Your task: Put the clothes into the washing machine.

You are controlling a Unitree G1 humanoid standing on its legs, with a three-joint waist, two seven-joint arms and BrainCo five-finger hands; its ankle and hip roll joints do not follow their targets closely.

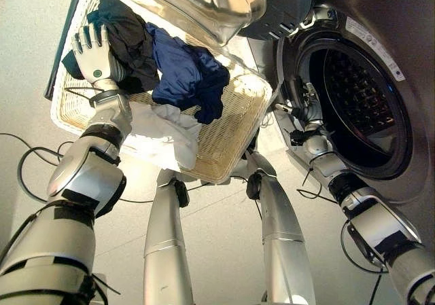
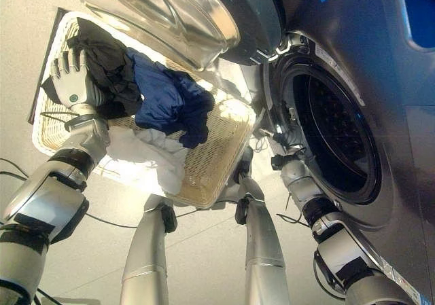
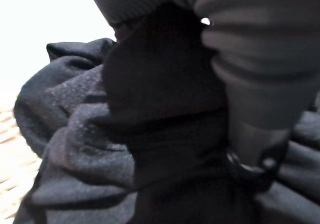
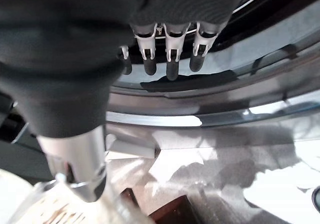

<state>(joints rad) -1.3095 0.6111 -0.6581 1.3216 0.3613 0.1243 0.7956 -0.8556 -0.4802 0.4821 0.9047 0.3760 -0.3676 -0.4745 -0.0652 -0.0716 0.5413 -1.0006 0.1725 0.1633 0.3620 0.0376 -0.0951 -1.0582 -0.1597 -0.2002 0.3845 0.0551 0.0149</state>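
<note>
Reaching into the wicker basket (image 1: 224,149), left hand (image 1: 95,57) rests straight fingers on the dark garment (image 1: 129,40); gather cloth fully before lifting. Right hand (image 4: 165,54), fingers relaxed, waits at the drum opening (image 1: 353,108).

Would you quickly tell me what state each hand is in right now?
Left hand: open, fingers straight, resting on the black garment.
Right hand: open, holding nothing.

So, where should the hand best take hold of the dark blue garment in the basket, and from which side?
Probably at the raised, bunched middle of the dark blue garment, coming from above. It lies on top of the pile in the basket, so its folds stand free to pinch. The left hand is on the black garment beside it.
</note>
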